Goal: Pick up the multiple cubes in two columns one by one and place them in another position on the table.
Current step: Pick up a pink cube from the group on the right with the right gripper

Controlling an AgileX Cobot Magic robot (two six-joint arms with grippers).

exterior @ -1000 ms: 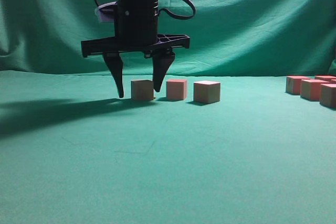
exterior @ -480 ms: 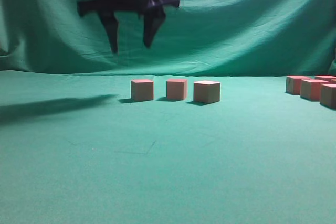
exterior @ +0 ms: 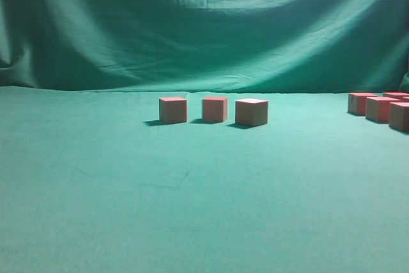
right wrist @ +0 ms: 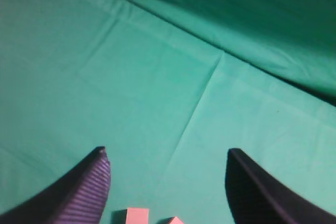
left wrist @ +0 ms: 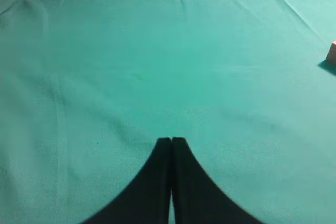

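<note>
- centre stage, three cubes (exterior: 214, 110) sit in a row on the table (exterior: 192, 209), pinkish-red tops, tan fronts, apart from one another.
- more cubes (exterior: 380, 108) cluster at the far right edge.
- left gripper (left wrist: 171, 141) clenched over bare cloth.
- right gripper (right wrist: 167, 157) spread wide, empty, above two cubes (right wrist: 137, 216).

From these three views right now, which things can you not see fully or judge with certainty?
- Cubes at right, exterior view: the frame edge cuts the group, so their count is unclear.
- One cube, left wrist view: only a sliver shows at the right edge.
- Two cubes, right wrist view: the bottom edge cuts them off.
- Both arms: outside the exterior view, so their height over the table is unknown.
</note>
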